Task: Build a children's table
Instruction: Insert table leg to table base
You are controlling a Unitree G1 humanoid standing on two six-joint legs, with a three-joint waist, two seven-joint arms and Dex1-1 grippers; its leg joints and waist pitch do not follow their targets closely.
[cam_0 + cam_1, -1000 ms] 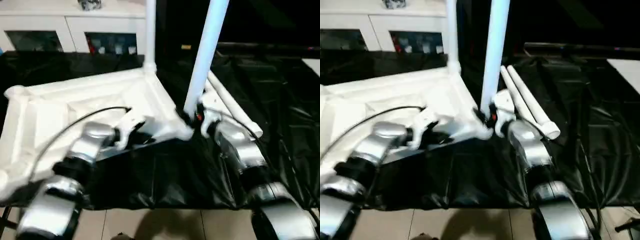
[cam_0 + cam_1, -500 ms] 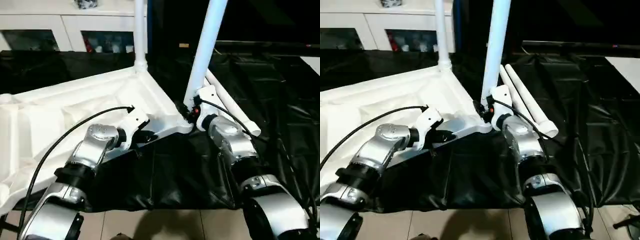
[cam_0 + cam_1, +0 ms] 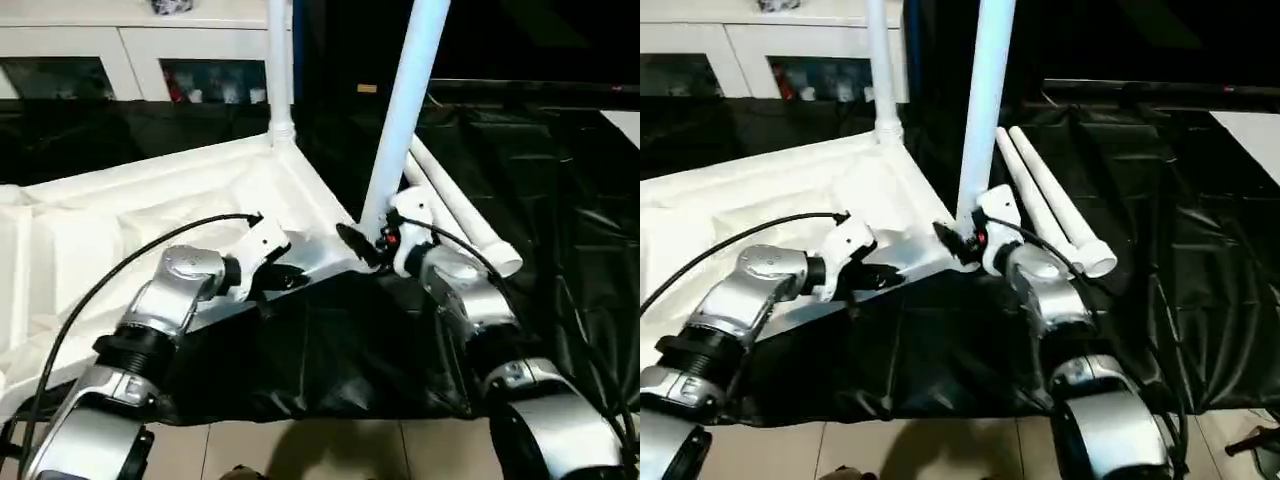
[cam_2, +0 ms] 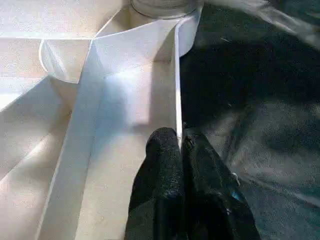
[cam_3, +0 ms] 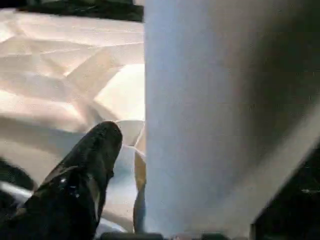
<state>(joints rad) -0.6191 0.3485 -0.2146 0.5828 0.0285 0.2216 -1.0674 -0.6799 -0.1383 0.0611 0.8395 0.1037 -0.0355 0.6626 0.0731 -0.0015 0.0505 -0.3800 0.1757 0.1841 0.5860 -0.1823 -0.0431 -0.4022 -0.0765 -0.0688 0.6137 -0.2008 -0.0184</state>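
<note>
Left eye view shows the white tabletop point(image 3: 150, 215) lying underside up on the black sheet point(image 3: 330, 350), ribs and round corner sockets facing upward. Four legs are countable: one stands upright in the far corner socket point(image 3: 279, 70), a second point(image 3: 405, 100) stands slightly tilted at the near corner, and two spare legs point(image 3: 465, 215) lie side by side on the sheet just beside that corner. The step in hand looks like seating the second leg: the right gripper point(image 3: 372, 243) is opening its fingers beside the leg's base, while the left gripper point(image 4: 176, 150) pinches the tabletop's thin rim wall, one finger on each side, steadying it. Next, I judge, the leg needs straightening and pressing down into its socket. Behind stands one white cabinet point(image 3: 130, 50).
</note>
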